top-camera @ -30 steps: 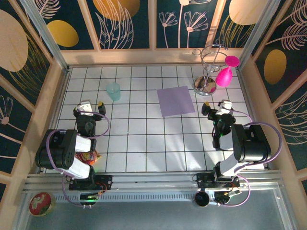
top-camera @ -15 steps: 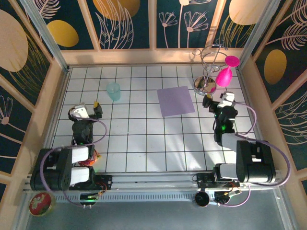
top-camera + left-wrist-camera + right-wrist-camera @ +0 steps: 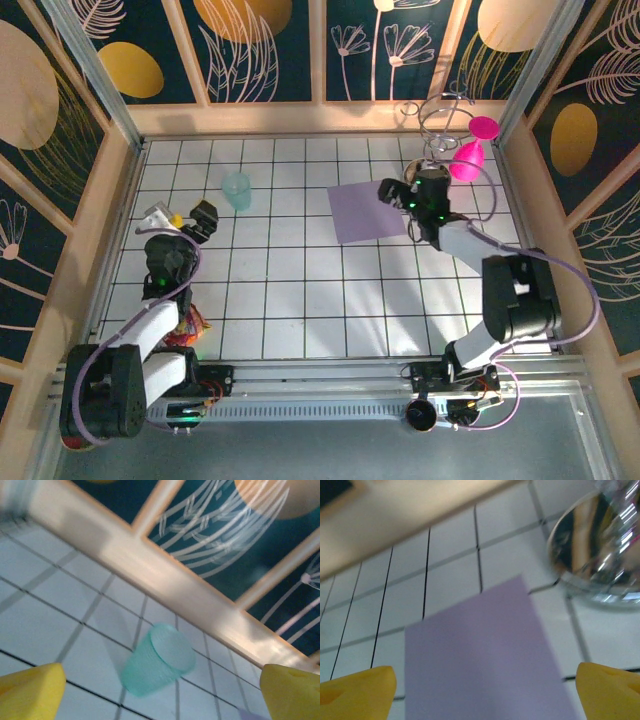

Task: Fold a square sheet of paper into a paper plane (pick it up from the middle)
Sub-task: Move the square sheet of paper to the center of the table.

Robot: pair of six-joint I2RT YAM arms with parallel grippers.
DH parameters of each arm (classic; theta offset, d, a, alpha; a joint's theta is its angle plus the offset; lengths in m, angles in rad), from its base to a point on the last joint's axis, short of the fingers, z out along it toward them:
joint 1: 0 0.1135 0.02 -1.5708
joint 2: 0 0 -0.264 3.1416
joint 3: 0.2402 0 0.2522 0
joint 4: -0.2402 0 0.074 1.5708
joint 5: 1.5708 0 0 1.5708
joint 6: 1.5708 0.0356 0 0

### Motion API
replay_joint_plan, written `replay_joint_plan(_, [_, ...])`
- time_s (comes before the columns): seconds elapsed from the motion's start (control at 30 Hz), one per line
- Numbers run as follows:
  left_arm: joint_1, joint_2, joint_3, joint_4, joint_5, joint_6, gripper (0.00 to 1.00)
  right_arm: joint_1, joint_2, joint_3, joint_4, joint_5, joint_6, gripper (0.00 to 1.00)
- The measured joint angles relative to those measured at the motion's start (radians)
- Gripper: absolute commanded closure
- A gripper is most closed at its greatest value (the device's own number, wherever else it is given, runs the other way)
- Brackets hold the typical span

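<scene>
White tiled desk, walled by pale wooden rails and dark floral panels. The square sheet of paper lies flat and unfolded on the desk, right of centre toward the far side, between the teal cup and the wire stand. The sheet's far right corner lies just beside the stand's chrome base. A pink goblet hangs on the stand. The right pincer is well above the desk, jaws spread wide and holding nothing; the sheet shows between its yellow pads. It is not touching the paper. The left pincer, near the desk's left side, is likewise wide and holds nothing, facing the upright cup.
</scene>
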Motion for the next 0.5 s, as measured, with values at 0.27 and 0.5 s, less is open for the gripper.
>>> replay_joint_plan(0.27, [-0.007, 0.143, 0.021, 0.008, 0.226, -0.195, 0.01, 0.047, 0.233, 0.204, -0.121, -0.072, 0.106, 0.22])
replay_joint_plan(0.5, [-0.100, 0.154, 0.076, -0.074, 0.250, -0.228, 0.01, 0.047, 0.389, 0.394, -0.224, -0.083, 0.132, 0.30])
